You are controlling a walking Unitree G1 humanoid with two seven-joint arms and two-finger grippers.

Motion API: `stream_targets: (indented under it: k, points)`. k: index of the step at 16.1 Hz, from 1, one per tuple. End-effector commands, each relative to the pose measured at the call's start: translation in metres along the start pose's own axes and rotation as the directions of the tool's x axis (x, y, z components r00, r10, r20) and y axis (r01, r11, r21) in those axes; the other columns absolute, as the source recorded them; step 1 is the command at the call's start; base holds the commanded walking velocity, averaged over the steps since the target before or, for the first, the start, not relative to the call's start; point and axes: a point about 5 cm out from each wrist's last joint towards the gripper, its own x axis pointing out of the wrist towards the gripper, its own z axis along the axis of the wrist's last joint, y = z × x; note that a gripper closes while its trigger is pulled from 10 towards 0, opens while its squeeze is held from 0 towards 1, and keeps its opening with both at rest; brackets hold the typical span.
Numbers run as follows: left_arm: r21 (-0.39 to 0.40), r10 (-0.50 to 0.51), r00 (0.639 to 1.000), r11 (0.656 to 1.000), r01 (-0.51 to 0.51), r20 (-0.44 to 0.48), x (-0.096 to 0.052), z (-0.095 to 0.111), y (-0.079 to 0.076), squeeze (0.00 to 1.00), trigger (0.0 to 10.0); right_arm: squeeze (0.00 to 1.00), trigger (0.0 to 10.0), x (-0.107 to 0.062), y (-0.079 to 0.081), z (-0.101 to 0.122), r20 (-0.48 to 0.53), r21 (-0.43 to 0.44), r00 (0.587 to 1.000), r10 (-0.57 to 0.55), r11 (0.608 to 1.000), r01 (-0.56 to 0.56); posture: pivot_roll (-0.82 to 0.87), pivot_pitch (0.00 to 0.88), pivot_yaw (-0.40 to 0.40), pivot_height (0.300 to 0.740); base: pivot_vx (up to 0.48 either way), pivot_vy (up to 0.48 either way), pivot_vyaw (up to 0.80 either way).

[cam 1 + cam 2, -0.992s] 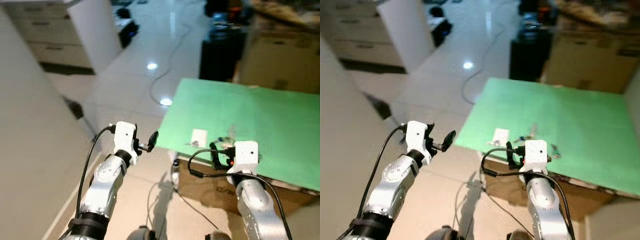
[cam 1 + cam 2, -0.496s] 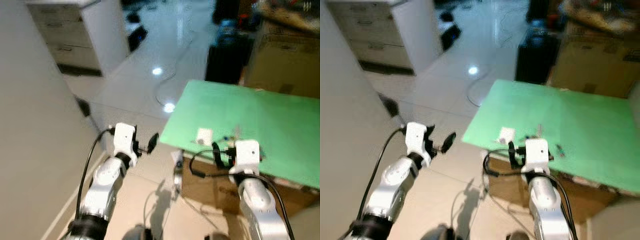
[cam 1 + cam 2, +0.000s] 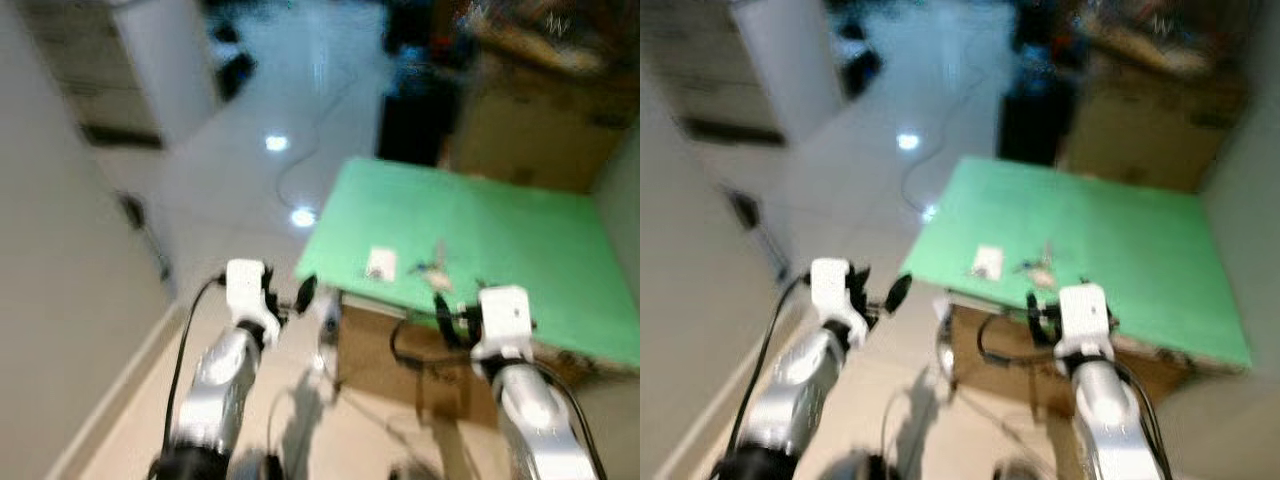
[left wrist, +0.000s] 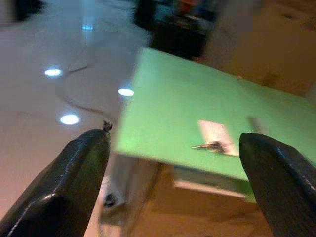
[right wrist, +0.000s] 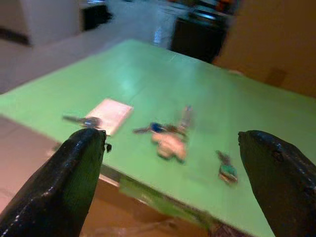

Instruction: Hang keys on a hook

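Note:
A bunch of keys [image 5: 168, 136] lies on the green table top [image 3: 500, 215], near its front edge. Beside it lies a small white plate [image 5: 109, 109] with a metal hook [image 5: 81, 120] at its edge. A smaller tag with a green end [image 5: 224, 168] lies on the keys' other side. My right gripper [image 3: 447, 318] is open, held just short of the table's front edge and facing the keys. Over the floor to the left of the table's corner, my left gripper [image 3: 300, 293] is open too, and nothing sits between its fingers [image 4: 74, 173].
The green top rests on a cardboard box [image 3: 400, 350]. Behind it stand a black unit [image 3: 415, 115] and a big cardboard box [image 3: 520, 130]. A white wall [image 3: 60, 300] runs along my left. A cable [image 3: 300, 165] lies on the glossy tiled floor.
The whole picture has shifted and blurred, so the camera moved; the table now sits more in the middle. Both arms have moved too, still with open fingers.

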Motion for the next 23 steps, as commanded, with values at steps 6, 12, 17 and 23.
stream_targets:
  k: [6,12,17,23]
  points:
    - [0.008,0.038,0.999,0.999,-0.038,0.007,-0.004,-0.003,0.002,0.00,10.0,0.00,10.0,0.009,0.003,0.010,0.019,0.020,0.998,0.062,0.998,-0.062,-0.15,0.048,0.004,0.686,0.000,0.000,0.00]
    - [0.008,0.013,1.000,1.000,-0.013,0.008,-0.001,-0.007,-0.012,0.00,10.0,0.00,10.0,0.008,-0.002,0.012,0.015,0.002,0.997,0.073,0.997,-0.073,-0.18,0.049,-0.021,0.686,0.000,-0.320,0.00]
    - [0.070,-0.017,1.000,0.997,0.016,0.012,-0.002,-0.005,-0.015,0.00,10.0,0.00,10.0,0.011,0.001,0.011,0.008,0.014,0.997,0.077,0.997,-0.077,-0.16,0.051,-0.025,0.686,0.000,0.000,0.00]
    - [0.082,-0.031,0.999,0.996,0.029,0.020,0.001,0.000,-0.011,0.00,10.0,0.00,10.0,0.014,0.008,0.011,0.019,0.035,0.997,0.073,0.997,-0.073,-0.16,0.052,0.007,0.686,0.082,-0.137,0.00]
